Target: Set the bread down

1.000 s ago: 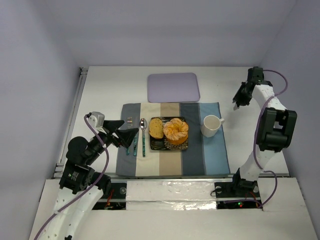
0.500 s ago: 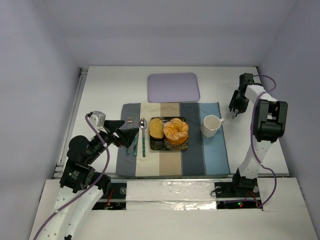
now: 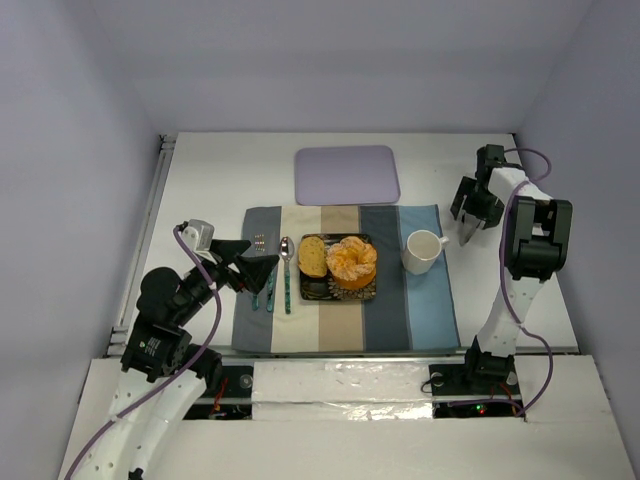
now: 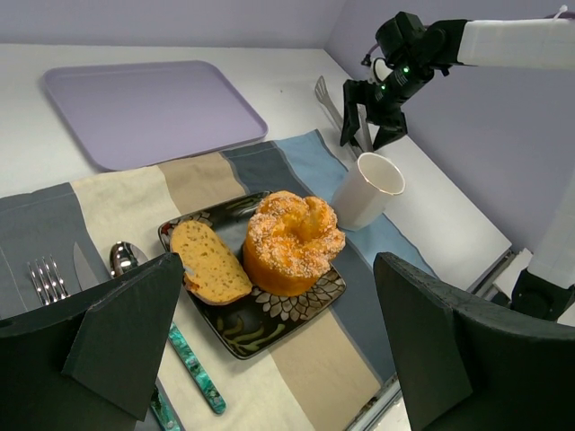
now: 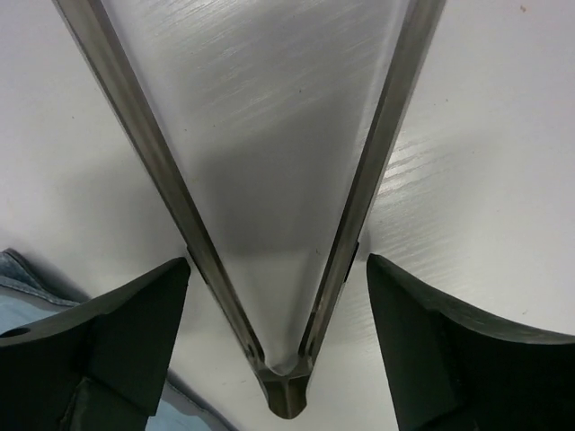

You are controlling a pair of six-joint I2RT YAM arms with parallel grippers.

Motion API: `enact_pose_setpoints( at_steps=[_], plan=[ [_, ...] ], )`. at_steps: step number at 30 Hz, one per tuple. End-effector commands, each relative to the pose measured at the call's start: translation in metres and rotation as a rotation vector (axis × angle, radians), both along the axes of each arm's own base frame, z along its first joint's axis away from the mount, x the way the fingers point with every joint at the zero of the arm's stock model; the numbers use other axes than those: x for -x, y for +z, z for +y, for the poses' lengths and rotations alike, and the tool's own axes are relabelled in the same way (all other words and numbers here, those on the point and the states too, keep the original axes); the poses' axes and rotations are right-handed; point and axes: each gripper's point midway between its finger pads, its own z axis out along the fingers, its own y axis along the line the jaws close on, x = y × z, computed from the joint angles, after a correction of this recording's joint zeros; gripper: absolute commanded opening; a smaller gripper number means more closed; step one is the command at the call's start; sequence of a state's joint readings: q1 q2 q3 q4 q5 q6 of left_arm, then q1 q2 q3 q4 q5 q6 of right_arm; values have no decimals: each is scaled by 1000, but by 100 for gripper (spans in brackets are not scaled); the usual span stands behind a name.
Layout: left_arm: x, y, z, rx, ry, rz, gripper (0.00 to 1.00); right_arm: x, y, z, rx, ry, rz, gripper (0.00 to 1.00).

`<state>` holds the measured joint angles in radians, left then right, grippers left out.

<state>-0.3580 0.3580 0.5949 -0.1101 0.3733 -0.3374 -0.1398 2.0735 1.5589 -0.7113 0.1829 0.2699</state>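
So as far as I can tell this one's basically done: the bread (image 4: 209,262) is lying flat on the dark patterned plate (image 4: 260,328), on its left side, right up against the round sugar-topped bun (image 4: 292,241) that takes up the rest of it. The plate sits in the middle of the striped placemat (image 4: 310,364), with a fork (image 4: 43,280) and spoon (image 4: 126,258) lined up to the left and a white cup (image 4: 367,190) to the right. I can't see anything inside the cup from here, and the lavender tray (image 4: 144,108) behind the mat has nothing on it. The left tool (image 3: 262,252) hangs over the left edge of the mat with its fingers spread wide and nothing between them. The right tool (image 5: 278,265) is off past the cup, low over the bare worktop (image 3: 200,180), also spread apart. A pair of metal tongs (image 5: 359,189) lies on the worktop in the gap between its fingers, but they aren't clamped on it. My guess is all that's left is backing the arms away, unless the bread needs nudging, and it looks fine to me.
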Motion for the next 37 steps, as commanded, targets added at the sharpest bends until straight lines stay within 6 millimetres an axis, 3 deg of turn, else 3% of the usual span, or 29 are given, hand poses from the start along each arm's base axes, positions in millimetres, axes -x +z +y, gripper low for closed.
enact_pose_setpoints(
  at_steps=[1, 3, 7, 8, 10, 11, 12, 13, 14, 15, 16, 17, 18, 19, 21, 22, 24, 25, 32, 37],
  plan=[
    [-3, 2, -3, -1, -10, -22, 86, -17, 37, 2, 10, -17, -106, 87],
    [-3, 2, -3, 0, -10, -24, 86, -19, 47, 2, 4, -47, -142, 91],
    [-2, 3, -2, 0, -10, -25, 86, -26, 97, 14, -68, -107, -326, 88],
    [-2, 4, -3, 1, -13, -26, 86, -30, 135, 21, -105, -106, -447, 86],
    [0, 6, -3, 1, -20, -39, 86, -21, 155, 35, -187, -137, -532, 79],
    [1, 8, -3, 2, -23, -44, 86, -16, 200, 49, -253, -101, -670, 75],
    [1, 8, -3, 4, -17, -43, 86, -3, 194, 60, -320, -112, -678, 61],
    [1, 9, -2, 4, -14, -48, 86, 5, 206, 71, -374, -88, -729, 52],
    [1, 11, 0, 7, -3, -55, 87, 9, 229, 91, -468, -11, -817, 39],
    [1, 10, 1, 7, 3, -55, 87, 29, 260, 103, -530, 13, -905, 14],
    [1, 12, 1, 10, 4, -62, 87, 44, 249, 116, -580, 36, -895, 4],
    [1, 13, 1, 12, 4, -64, 88, 55, 261, 131, -632, 101, -934, 0],
    [1, 13, 1, 12, 4, -64, 88, 78, 285, 148, -663, 174, -1005, 0],
    [1, 13, 2, 11, 8, -66, 88, 92, 276, 160, -691, 211, -998, 0],
    [1, 14, 2, 13, 8, -71, 88, 120, 290, 186, -775, 330, -1037, 0],
    [1, 15, 2, 15, 8, -73, 88, 143, 302, 204, -820, 415, -1070, 0],
    [0, 14, 2, 17, 9, -72, 88, 170, 294, 226, -906, 503, -1044, 0],
    [-1, 14, 2, 14, 14, -70, 88, 189, 301, 240, -945, 578, -1062, 0],
    [-3, 13, 5, 13, 32, -74, 86, 237, 275, 287, -1090, 749, -941, 2],
    [-9, 6, 3, 3, 33, -43, 86, 243, 256, 317, -1097, 809, -861, 12]
  ],
)
